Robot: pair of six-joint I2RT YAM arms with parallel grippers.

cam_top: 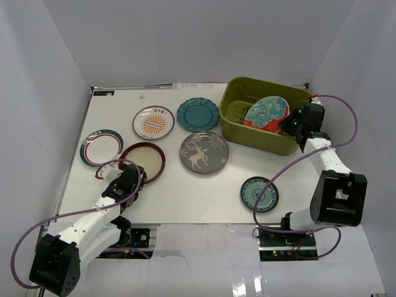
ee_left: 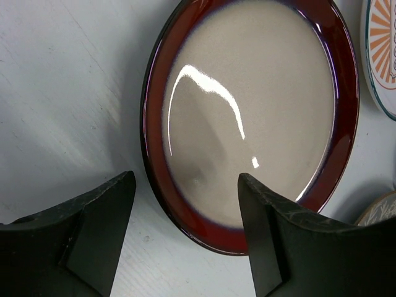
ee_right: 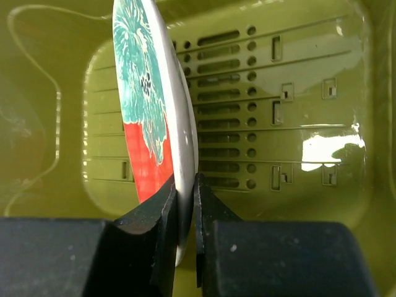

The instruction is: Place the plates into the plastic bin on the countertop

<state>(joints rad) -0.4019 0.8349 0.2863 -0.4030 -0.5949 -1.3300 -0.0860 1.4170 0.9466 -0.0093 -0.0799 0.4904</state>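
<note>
The olive-green plastic bin (cam_top: 234, 125) stands at the back right of the white countertop (cam_top: 198, 193). My right gripper (cam_top: 292, 124) is shut on the rim of the red-teal floral plate (cam_top: 265, 114), which tilts on edge inside the bin. In the right wrist view the fingers (ee_right: 166, 204) pinch that plate (ee_right: 145, 111) above the ribbed bin floor (ee_right: 297, 93). My left gripper (cam_top: 133, 180) is open at the near rim of the dark-rimmed cream plate (cam_top: 143, 159). In the left wrist view the gripper (ee_left: 185, 179) straddles the rim of this plate (ee_left: 247, 99), one finger outside and one over the plate.
Lying flat on the countertop are an orange sunburst plate (cam_top: 153, 122), a scalloped teal plate (cam_top: 198, 114), a grey deer plate (cam_top: 204, 152), a green-rimmed white plate (cam_top: 101, 147) and a small teal patterned plate (cam_top: 259, 193). White walls enclose three sides.
</note>
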